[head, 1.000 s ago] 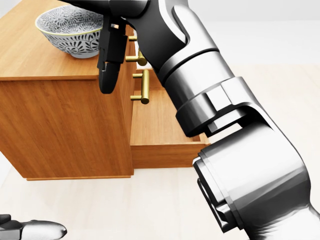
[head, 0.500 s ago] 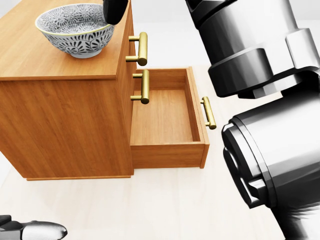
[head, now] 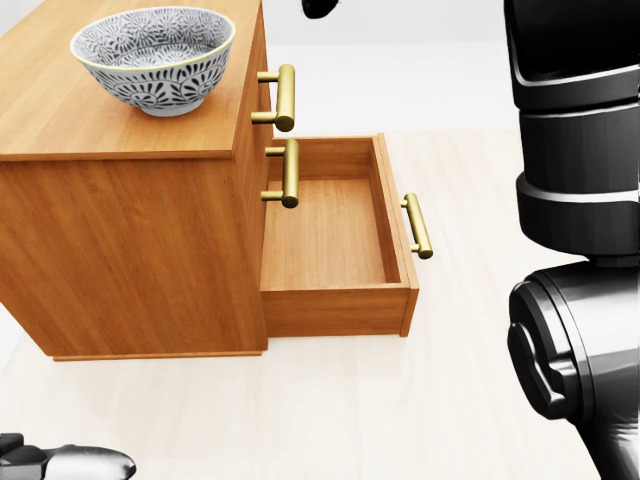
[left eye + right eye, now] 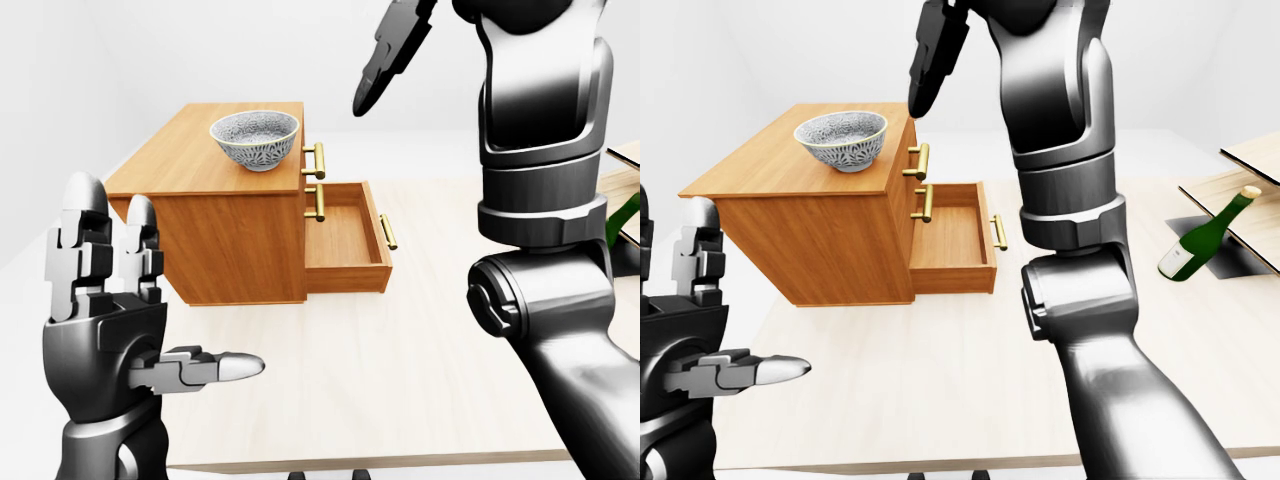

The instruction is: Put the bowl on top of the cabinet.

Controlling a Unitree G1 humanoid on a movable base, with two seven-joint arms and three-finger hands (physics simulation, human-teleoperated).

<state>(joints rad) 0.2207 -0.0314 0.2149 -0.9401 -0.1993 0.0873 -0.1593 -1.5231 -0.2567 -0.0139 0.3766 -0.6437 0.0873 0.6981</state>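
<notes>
A patterned grey-and-white bowl stands upright on top of the wooden cabinet, near its right edge. My right hand hangs high in the air above and to the right of the bowl, fingers open, holding nothing; only a fingertip shows at the top of the head view. My left hand is raised at the lower left of the left-eye view, fingers spread open and empty, far from the cabinet.
The cabinet's lower drawer is pulled out and empty, with brass handles on the drawers. A green bottle lies at the right by a dark opening. My right arm fills the right of the views.
My right hand has risen from beside the bowl up and away to the right, leaving the bowl on the cabinet. The drawer has come into full view.
</notes>
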